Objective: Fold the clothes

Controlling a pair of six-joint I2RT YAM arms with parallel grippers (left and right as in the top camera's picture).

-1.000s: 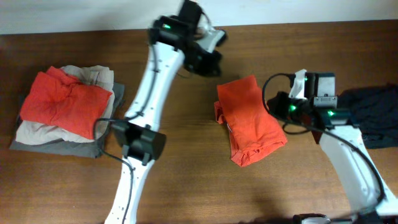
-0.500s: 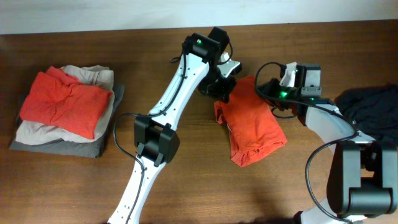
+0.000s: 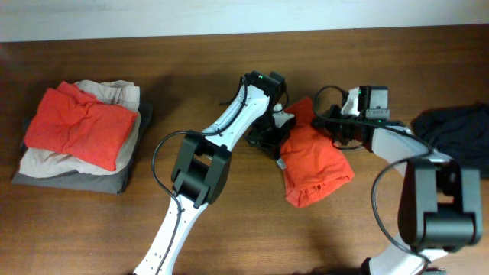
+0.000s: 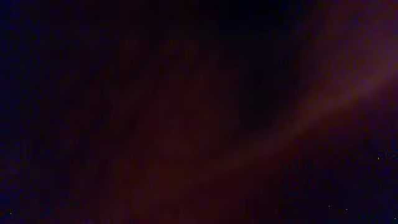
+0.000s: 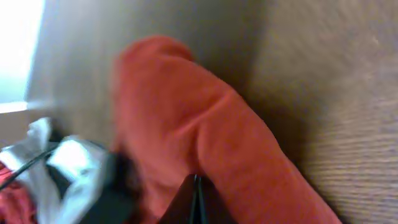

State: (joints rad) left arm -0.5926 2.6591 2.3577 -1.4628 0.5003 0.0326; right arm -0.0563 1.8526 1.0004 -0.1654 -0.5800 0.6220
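The orange-red T-shirt [image 3: 315, 164] lies folded into a compact bundle at the middle of the brown table [image 3: 229, 229]. My left gripper [image 3: 273, 136] is down at the bundle's left edge. The left wrist view is almost black with a dull red cast, so its jaws do not show. My right gripper [image 3: 333, 126] is at the bundle's upper right edge. In the right wrist view its dark fingers [image 5: 196, 182] are closed together, tips against a rounded fold of the shirt [image 5: 186, 130]. No lettering shows.
A stack of folded clothes [image 3: 76, 141] stands at the far left: orange-red on top, beige and grey beneath. A dark crumpled garment [image 3: 454, 134] lies at the right edge. The white wall runs along the table's back edge.
Both arms have closed in on the orange-red bundle. The left gripper came down from the back to its left edge. The right gripper moved left onto its upper right edge.
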